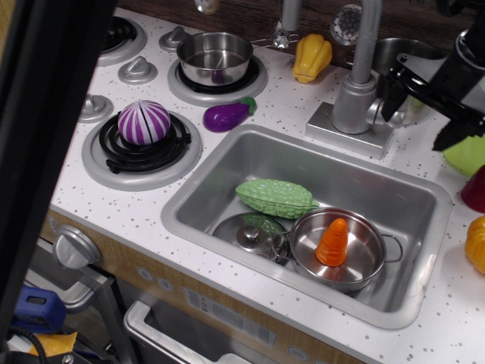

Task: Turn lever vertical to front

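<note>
Gripper (421,117) at top right of frame, black, jaws spread wide, nothing between them. One fingertip (392,102) sits just beside the faucet body, the other fingertip (445,139) hangs further right over the counter, next to a lime-green object (468,155).

Lever (378,112): short silver-grey stub jutting sideways off the faucet (356,76) body, right at the claw's left finger. Partly hidden by that finger, so can't tell if touching or just adjacent. Can't tell exact lever angle either.

Rel. to claw:
- left, just beside: faucet base + upright pipe
- behind/left: yellow pepper-like toy (312,57)
- behind: a steel pot (394,53), mostly occluded by the arm
- below/left: sink (227,171) w/ green bumpy gourd (274,198), a lid (248,235), and a small pan (337,250) holding an orange carrot piece (333,243)
- far left: eggplant (226,115), striped purple onion (143,122) on a burner, another steel pot (214,58) on the back burner
- right/below: dark red item (476,189) and a yellow item (477,244), both cut by frame edge
</note>
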